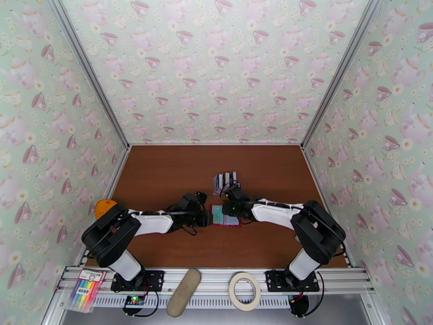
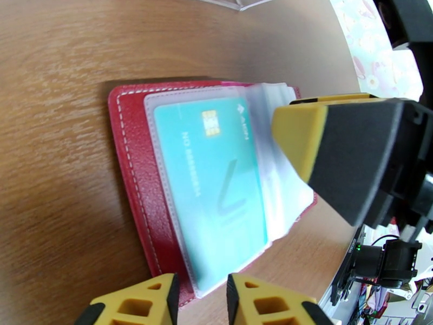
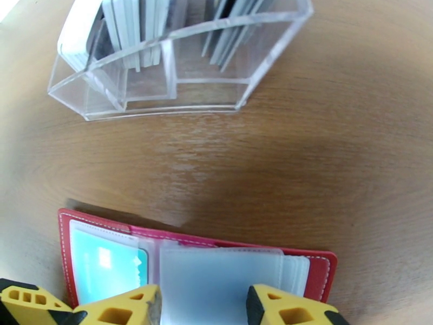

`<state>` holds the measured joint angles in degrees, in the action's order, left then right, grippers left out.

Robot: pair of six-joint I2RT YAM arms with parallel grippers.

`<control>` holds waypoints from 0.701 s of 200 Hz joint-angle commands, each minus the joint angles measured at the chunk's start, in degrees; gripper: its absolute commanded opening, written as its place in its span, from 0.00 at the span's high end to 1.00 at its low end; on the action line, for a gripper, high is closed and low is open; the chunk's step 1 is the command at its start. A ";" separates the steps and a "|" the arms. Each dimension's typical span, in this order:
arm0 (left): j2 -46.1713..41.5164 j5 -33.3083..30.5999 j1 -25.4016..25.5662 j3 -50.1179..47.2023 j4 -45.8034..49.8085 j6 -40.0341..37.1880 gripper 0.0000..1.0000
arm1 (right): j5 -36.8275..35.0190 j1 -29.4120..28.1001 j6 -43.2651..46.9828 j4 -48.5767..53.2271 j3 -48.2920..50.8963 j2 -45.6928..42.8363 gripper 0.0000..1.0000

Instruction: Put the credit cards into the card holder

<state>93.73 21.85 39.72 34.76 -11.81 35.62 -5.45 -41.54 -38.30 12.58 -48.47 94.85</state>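
- Card holder point(image 2: 130, 158) lies open and flat on the brown table point(image 1: 162, 174), about in the middle, between the 2 grippers.
- 1 teal card point(image 2: 216, 180) sits inside the clear sleeve on its left half, with the chip side up.
- On its right half, a stack of clear sleeves point(image 3: 222, 277) lies a little fanned.
- The other credit cards point(image 3: 127, 23) stand upright in a clear plastic stand point(image 3: 178, 88), near the far side of the card holder and apart from it.
- Left gripper point(image 2: 201, 296) is at the left side of the card holder. Its jaws stand a little apart, with the edge of the teal card's sleeve in the gap, and they clamp nothing.
- Right gripper point(image 3: 203, 307) is low over the right half. Its jaws stand wider apart, above the stack of sleeves. I cannot tell if the tips press on them.
- On the near rail lie a pack of markers point(image 1: 86, 291), a beige oblong thing point(image 1: 184, 292) and a roll of tape point(image 1: 244, 291).
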 commanded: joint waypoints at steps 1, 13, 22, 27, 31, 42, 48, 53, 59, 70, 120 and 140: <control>1.13 -0.39 0.32 0.72 0.81 -0.38 0.70 | 1.94 0.09 -0.41 -1.58 0.95 0.27 0.52; 1.15 -0.38 0.27 0.23 0.92 -0.52 0.69 | 2.43 0.08 -0.71 -1.93 1.34 0.02 0.52; 1.23 -0.25 0.27 -0.22 0.85 -0.53 0.68 | 2.94 0.00 -0.88 -2.31 1.49 0.03 0.52; 1.34 -0.17 0.29 -0.43 0.75 -0.58 0.68 | 3.19 -0.03 -0.96 -2.53 1.55 0.06 0.52; 1.41 -0.11 0.28 -0.56 0.66 -0.51 0.67 | 3.48 0.01 -1.03 -2.68 1.68 0.07 0.52; 1.61 0.19 0.29 -1.04 0.31 -0.44 0.66 | 4.10 -0.02 -1.28 -3.03 1.72 0.21 0.52; 1.71 0.36 0.27 -1.23 0.09 -0.35 0.64 | 4.49 -0.01 -1.37 -3.23 1.82 0.10 0.52; 1.82 0.48 0.31 -1.52 -0.17 -0.30 0.63 | 4.84 -0.05 -1.57 -3.49 1.91 0.02 0.52; 1.87 0.54 0.26 -1.83 -0.53 -0.23 0.62 | 5.27 -0.10 -1.75 -3.77 2.04 -0.15 0.52; 1.91 0.78 0.29 -2.30 -0.97 -0.15 0.59 | 6.09 -0.09 -2.27 -4.59 2.49 -0.44 0.52; 2.61 2.29 0.18 -3.65 -3.25 -0.25 0.50 | 9.43 -0.08 -4.91 -8.12 3.89 -1.73 0.52; 3.63 3.36 0.01 -3.70 -4.45 -0.03 0.47 | 11.39 -0.05 -6.37 -10.21 4.49 -1.67 0.52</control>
<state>93.84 24.75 39.72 33.08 -17.26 35.83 1.85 -41.54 -41.85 5.37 -45.47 94.21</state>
